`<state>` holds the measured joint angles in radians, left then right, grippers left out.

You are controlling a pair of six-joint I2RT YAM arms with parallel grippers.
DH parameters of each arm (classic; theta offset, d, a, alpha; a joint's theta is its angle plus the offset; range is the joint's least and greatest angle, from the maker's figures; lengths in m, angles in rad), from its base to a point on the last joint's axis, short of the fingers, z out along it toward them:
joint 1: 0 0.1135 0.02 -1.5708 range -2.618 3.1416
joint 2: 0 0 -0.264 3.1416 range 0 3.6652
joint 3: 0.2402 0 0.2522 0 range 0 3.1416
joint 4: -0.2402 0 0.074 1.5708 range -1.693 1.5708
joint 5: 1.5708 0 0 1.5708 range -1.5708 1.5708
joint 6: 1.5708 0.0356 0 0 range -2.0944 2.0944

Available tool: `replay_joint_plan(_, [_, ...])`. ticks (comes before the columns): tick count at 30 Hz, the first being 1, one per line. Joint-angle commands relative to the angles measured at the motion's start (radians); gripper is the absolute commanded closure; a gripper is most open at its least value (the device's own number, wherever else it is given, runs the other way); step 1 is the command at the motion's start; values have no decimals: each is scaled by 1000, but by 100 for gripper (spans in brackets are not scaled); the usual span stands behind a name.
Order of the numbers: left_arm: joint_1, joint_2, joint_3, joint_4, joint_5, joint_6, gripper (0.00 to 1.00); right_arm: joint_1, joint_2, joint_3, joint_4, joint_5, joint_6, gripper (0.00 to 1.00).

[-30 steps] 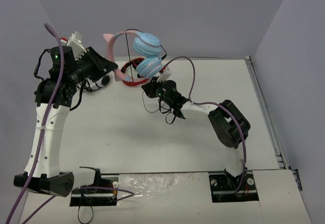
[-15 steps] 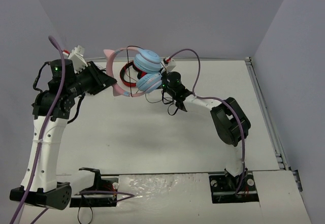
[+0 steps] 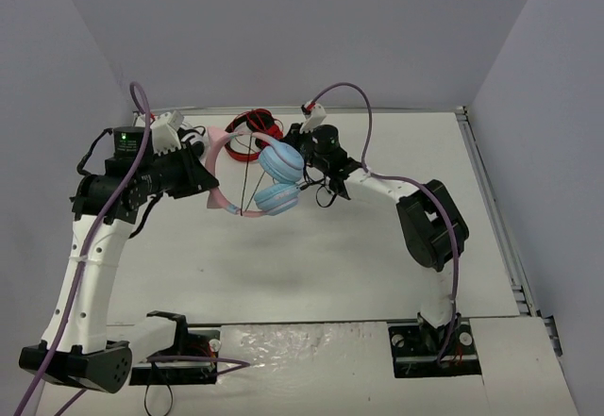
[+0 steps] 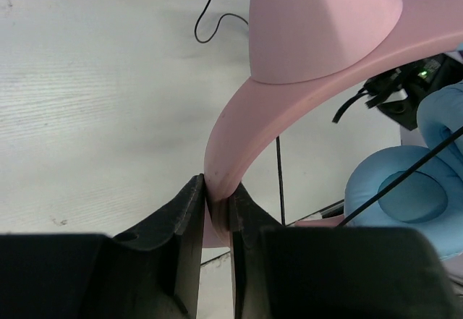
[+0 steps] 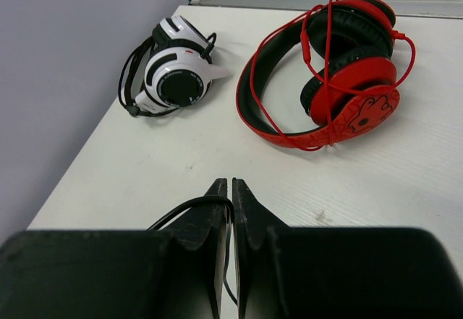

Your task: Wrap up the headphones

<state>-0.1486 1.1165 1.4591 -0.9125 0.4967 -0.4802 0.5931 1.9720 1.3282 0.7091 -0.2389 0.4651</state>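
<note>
The headphones have a pink cat-eared headband (image 3: pixel 219 161) and light blue ear cups (image 3: pixel 280 163). My left gripper (image 3: pixel 209 178) is shut on the headband (image 4: pixel 304 66) and holds the headphones above the table. An ear cup (image 4: pixel 405 196) shows at the right of the left wrist view. The thin black cable (image 3: pixel 253 182) runs across the cups. My right gripper (image 3: pixel 294 139) is shut on the cable (image 5: pixel 189 206), just right of the cups.
Red-and-black headphones (image 5: pixel 329 73) lie at the back of the table (image 3: pixel 377 237), also seen from above (image 3: pixel 250 125). Black-and-white headphones (image 5: pixel 172 69) lie left of them by the wall. A purple hose arcs over the right arm.
My left arm has lowered and swung the headphones down. My right gripper has moved back, behind the ear cups, with the cable.
</note>
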Motion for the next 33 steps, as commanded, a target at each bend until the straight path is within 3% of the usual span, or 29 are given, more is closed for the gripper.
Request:
replay_joint_plan(1, [-11, -41, -29, -59, 102, 81, 100, -51, -98, 86, -28, 15, -68, 96])
replay_joint_plan(10, [-39, -23, -131, -67, 91, 117, 100, -58, -166, 108, -116, 5, -151, 96])
replay_joint_plan(18, [-142, 17, -199, -20, 37, 87, 100, -58, -211, 140, -192, 13, -217, 96])
replay_joint_plan(33, [-213, 153, -201, -8, -59, 81, 100, -58, -334, 148, -308, 34, -325, 96])
